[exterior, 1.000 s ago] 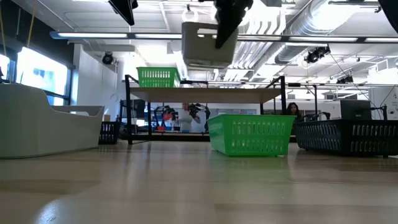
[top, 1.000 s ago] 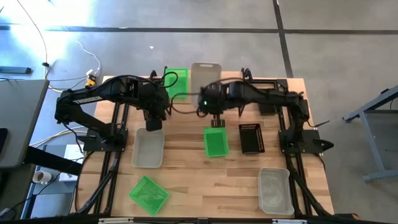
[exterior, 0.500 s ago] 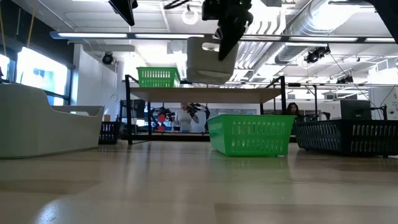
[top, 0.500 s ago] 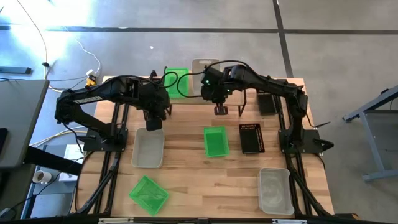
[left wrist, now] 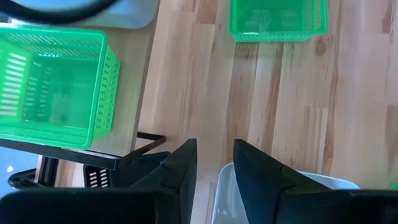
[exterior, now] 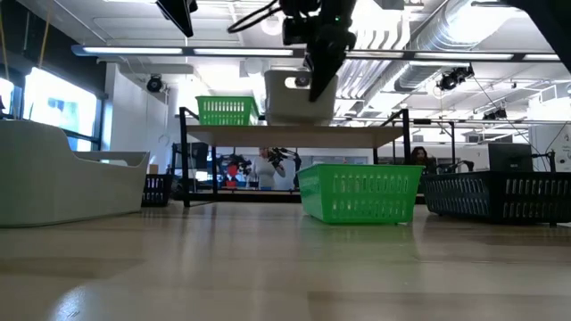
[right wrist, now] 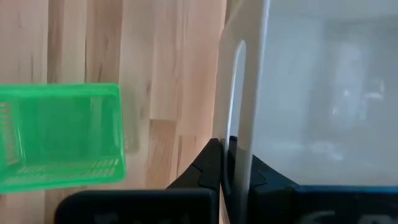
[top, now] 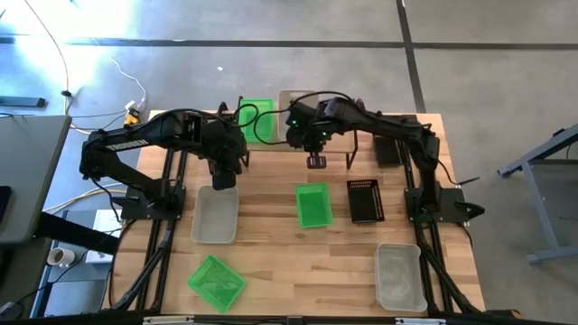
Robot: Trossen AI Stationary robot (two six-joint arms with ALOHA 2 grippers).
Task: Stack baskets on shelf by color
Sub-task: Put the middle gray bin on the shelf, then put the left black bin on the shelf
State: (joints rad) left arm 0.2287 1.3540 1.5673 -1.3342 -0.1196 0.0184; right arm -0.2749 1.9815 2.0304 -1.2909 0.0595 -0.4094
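Note:
My right gripper is shut on a whitish basket that hangs just above the light wood top of the shelf. In the right wrist view the basket's inside fills the right side of the picture. A green basket stands on the shelf to the left of it, also seen in the high view. My left gripper hangs open, high above the far end of another whitish basket on the table, touching nothing. My right gripper pinches the whitish basket's end wall, the one with the handle slot, one finger outside and one inside the basket. The fingers come from above, pointing steeply down. The basket hangs roughly level with its open side up, clear of the shelf.
On the table stand a green basket in the middle, a black basket to its right, a whitish one at the near right and a green one at the near left. Another black basket sits at the shelf's right end.
My right gripper has carried the whitish basket toward the table's far edge, and has sunk, so the basket now hangs lower, close over the shelf top beside the green basket. It stays shut on the basket.

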